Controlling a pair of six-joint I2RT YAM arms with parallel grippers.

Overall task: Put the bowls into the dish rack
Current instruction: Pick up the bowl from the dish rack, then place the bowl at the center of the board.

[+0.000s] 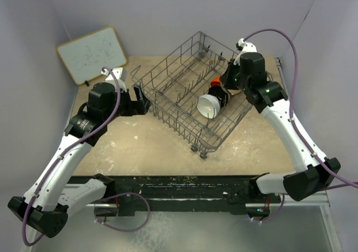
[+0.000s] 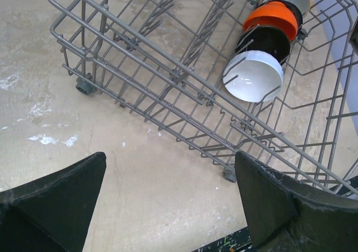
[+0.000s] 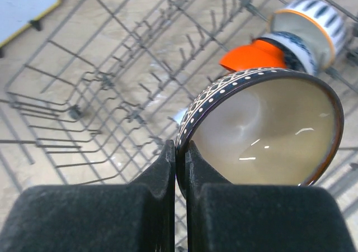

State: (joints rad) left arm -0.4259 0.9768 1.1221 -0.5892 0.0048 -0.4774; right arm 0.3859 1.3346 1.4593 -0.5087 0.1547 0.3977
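1. The dish rack is sitting at an angle on the tabletop, between the two arms, with its small wheels resting on the surface.
2. The right fingers are pressing together on the rim of the brown bowl, pinching its wall between them.
3. The brown bowl, dotted and latticed outside and cream inside, is hanging tilted on its side over the rack's wires, with its opening facing the right wrist camera. It is not possible to tell whether it is touching the wires.
4. Beyond it in the right wrist view, three bowls are standing on edge in a row inside the rack. The orange bowl is nearest, the blue-and-white bowl is just behind it, and the striped bowl, beige inside, is last.
5. In the left wrist view, the white bowl is standing on edge between the tines at the front of that same row. The black bowl is standing just behind it, with the orange one behind that.
6. From above, this row is running along the rack's right side, with the white bowl at its near end and the right arm's wrist hovering over its far end.
7. The left fingers are spread wide apart and holding nothing. They are hovering over bare tabletop just beside the rack's left side.
8. A whiteboard is sitting at the far left corner of the tabletop, apart from the rack.
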